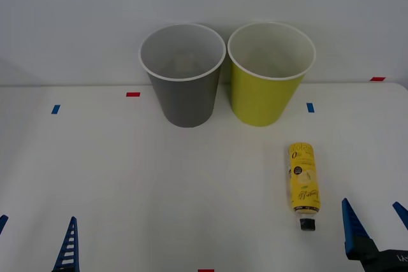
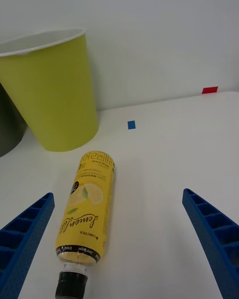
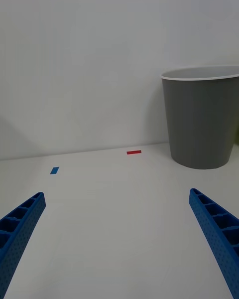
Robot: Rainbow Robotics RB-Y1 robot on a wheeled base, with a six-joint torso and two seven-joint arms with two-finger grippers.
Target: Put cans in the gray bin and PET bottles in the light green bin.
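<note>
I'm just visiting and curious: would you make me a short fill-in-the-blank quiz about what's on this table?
1. The yellow bottle is lying on its ____.
2. The bin nearest the bottle is the ____ one.
3. The gray bin stands to the ____ of it, seen from the robot.
4. The right hand near the bottle has its fingers ____.

Missing words: side; light green; left; open

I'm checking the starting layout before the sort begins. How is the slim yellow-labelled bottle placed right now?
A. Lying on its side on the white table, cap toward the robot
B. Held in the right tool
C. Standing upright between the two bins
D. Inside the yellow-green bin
A: the slim yellow-labelled plastic bottle lies flat on the white table, its black cap pointing toward the robot, in front of the round yellow-green bin and apart from the open right tool.
</note>
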